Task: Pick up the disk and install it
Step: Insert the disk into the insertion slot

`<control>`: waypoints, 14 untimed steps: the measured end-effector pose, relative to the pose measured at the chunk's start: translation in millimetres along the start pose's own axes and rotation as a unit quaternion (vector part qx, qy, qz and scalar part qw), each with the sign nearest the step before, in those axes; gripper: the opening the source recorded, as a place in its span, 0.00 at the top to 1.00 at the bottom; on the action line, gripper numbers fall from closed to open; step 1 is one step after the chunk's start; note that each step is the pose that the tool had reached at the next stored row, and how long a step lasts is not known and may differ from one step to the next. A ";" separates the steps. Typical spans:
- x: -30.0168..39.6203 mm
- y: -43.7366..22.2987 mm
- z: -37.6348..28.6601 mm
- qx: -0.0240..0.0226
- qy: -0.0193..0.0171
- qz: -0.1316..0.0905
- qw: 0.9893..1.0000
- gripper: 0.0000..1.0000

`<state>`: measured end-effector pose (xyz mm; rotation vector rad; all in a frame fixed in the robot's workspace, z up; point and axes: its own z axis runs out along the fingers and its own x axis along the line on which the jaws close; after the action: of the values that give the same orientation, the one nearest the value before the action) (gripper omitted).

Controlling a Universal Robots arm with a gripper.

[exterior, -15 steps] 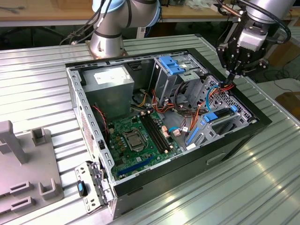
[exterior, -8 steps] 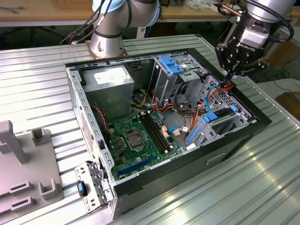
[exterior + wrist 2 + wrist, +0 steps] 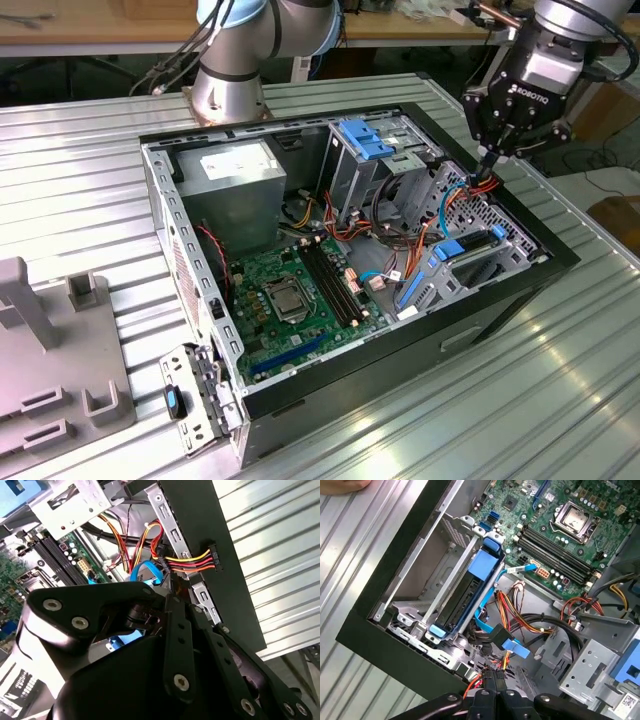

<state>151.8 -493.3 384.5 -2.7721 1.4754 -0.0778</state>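
The gripper hangs over the middle of one edge of the open computer case, on the exterior view's right, with its tips lowered inside the case wall. Its two fingers are drawn narrow and pinch the power cable, a bundle of red, yellow and orange wires with a black plug. In the second wrist view another black plug of the same bundle lies free over the black edge of the case. The disk is apart from the gripper. It stands on its edge in the metal drive cage at the same end of the case, and its blue frame sits between the walls of the cage (how deep it sits I cannot tell). A flat blue data cable lies loose between the disk and the fingers. The green motherboard covers part of the case floor, and the case lies on a ribbed metal table.
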 end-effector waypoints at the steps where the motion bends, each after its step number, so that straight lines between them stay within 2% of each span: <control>1: 0.0 0.0 0.0 0.000 0.000 -0.010 1.000 0.89; 5: 0.0 0.0 0.0 0.002 -0.001 -0.051 0.999 0.89; 7: 0.0 0.0 0.0 0.003 -0.002 -0.073 0.997 0.89; 9: 0.0 0.0 0.0 0.004 -0.002 -0.095 0.996 0.89; 10: 0.0 0.0 0.0 0.005 -0.003 -0.110 0.994 0.89; 14: 0.0 0.0 0.0 0.007 -0.004 -0.148 0.989 0.89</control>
<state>151.8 -493.3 384.5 -2.9532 1.0458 -0.0767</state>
